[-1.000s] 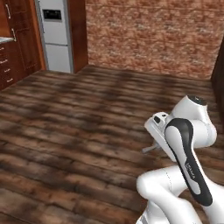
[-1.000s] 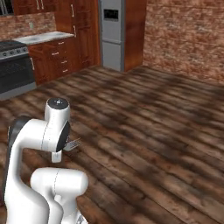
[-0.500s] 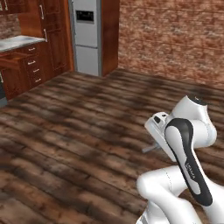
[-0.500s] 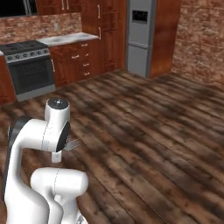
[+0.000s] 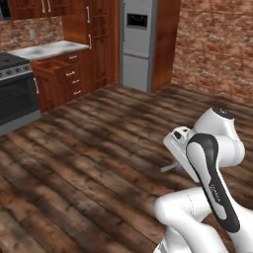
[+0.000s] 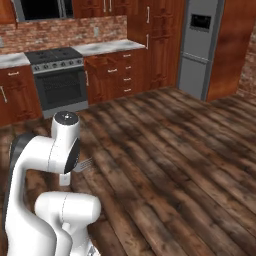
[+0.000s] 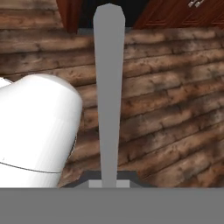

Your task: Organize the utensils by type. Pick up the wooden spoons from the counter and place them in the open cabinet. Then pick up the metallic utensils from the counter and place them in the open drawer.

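Hand view: gripper (image 7: 109, 183) clamps fork (image 7: 108, 87), arm folded low.

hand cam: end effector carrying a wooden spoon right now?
No. The end effector is shut on a flat grey metal utensil handle, not a tan wooden one; tines on it show in the right base view.

A glossy white arm (image 5: 212, 148) of rounded, bulbous segments, with a black curved band down one link carrying small pale lettering.
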You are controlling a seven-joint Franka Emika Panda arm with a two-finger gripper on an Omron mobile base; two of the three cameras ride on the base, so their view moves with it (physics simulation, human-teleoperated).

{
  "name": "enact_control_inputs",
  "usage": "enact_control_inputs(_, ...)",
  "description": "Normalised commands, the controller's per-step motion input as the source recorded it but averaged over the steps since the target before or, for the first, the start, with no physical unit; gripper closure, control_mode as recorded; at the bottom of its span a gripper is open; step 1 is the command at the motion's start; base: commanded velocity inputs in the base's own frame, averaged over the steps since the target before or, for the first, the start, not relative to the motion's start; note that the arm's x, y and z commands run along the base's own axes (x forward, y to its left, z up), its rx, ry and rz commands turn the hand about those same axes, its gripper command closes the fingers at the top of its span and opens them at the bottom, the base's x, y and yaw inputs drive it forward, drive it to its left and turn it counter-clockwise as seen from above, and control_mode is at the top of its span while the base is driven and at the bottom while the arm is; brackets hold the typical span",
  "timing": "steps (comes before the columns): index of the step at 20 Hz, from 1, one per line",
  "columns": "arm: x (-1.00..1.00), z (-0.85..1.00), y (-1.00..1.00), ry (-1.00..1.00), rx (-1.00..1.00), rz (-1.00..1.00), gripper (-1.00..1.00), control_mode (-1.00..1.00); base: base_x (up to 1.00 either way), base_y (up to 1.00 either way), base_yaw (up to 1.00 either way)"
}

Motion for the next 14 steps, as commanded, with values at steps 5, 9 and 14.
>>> enact_control_inputs(5, 0.00, 0.00, 0.00, 0.00, 0.00, 0.00, 1.00, 1.00, 1.00, 0.00, 0.33)
enact_control_inputs(9, 0.00, 0.00, 0.00, 0.00, 0.00, 0.00, 1.00, 1.00, 1.00, 0.06, 0.26)
enact_control_inputs(14, 0.00, 0.00, 0.00, 0.00, 0.00, 0.00, 1.00, 1.00, 1.00, 0.20, 0.17)
